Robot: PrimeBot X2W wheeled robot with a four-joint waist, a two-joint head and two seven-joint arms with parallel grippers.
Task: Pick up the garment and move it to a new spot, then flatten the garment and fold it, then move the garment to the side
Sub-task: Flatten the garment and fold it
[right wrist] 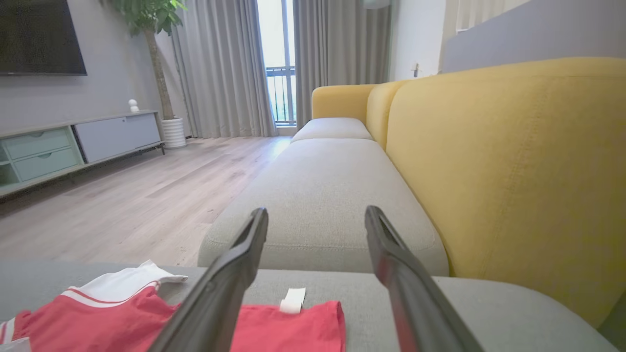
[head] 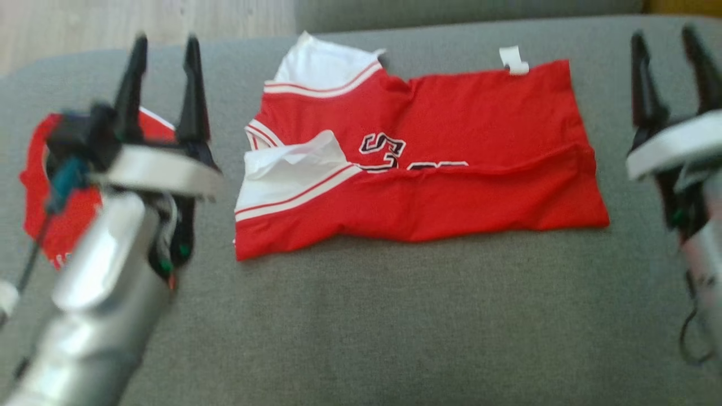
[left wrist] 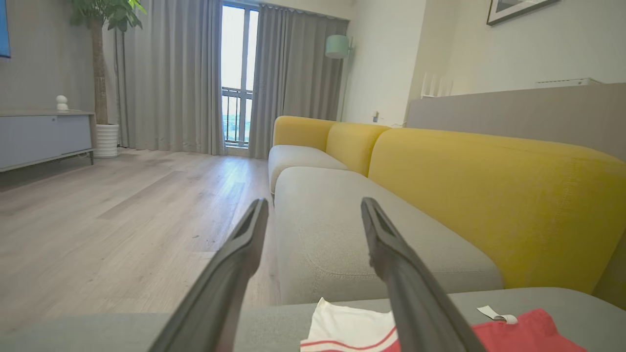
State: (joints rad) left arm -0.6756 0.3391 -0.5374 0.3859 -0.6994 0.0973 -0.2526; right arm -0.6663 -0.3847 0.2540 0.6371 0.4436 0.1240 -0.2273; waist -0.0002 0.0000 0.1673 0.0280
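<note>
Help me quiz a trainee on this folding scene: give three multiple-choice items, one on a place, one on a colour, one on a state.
1. Where does the red jersey lie?
A. on a metal shelf
B. on the grey cushion
C. in a basket

2. Which colour joins red at its left end in the head view?
A. white
B. blue
C. green

3. How do the left gripper and right gripper stand?
A. both open, holding nothing
B. both shut on the jersey
C. one shut, one open

Answers: B, it lies spread on grey fabric; A, white panels with red stripes show there; A, each pair of fingers stands apart with nothing between them.
</note>
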